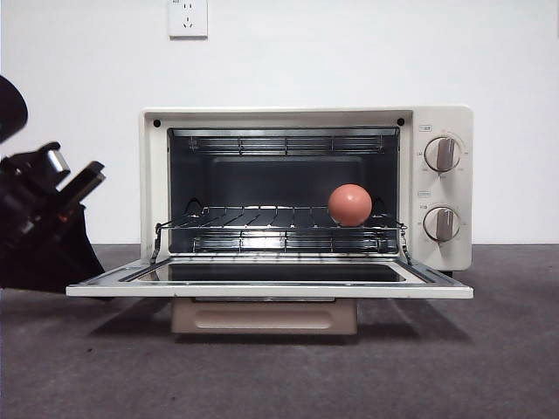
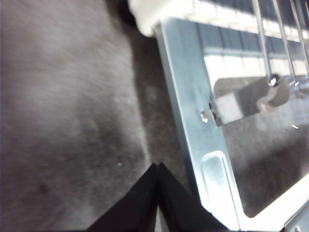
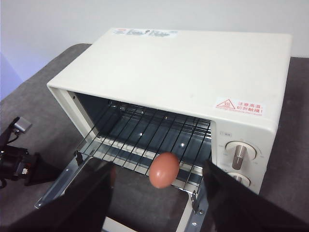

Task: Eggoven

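Dark grey cloth covers the surface (image 1: 489,349), with a plain white wall (image 1: 79,113) and a wall socket (image 1: 188,17) behind it. Nearest in the front view, the oven door (image 1: 271,286) lies folded down flat, its tan handle (image 1: 264,316) hanging below the front edge. The left hand (image 2: 158,166) sits low over the grey cloth just beside the door's outer corner, its two black jaws pressed together at the tips with nothing between them; in the front view it shows as a dark mass at the left edge, overlapping the door's left corner. The right hand (image 3: 157,200) hovers above and in front of the oven, its jaws spread wide and empty, framing the opening from a distance. Past the door stands the cream toaster oven (image 1: 306,118), its cavity open and its wire rack (image 1: 262,223) spanning the inside. The egg (image 1: 350,205), reddish-brown and smooth, rests on the rack toward the side of the two knobs, near the rack's front edge. The upper knob (image 1: 443,154) and lower knob (image 1: 441,223) sit one above the other on the cream panel. A red warning sticker (image 3: 239,106) lies on the oven's top.
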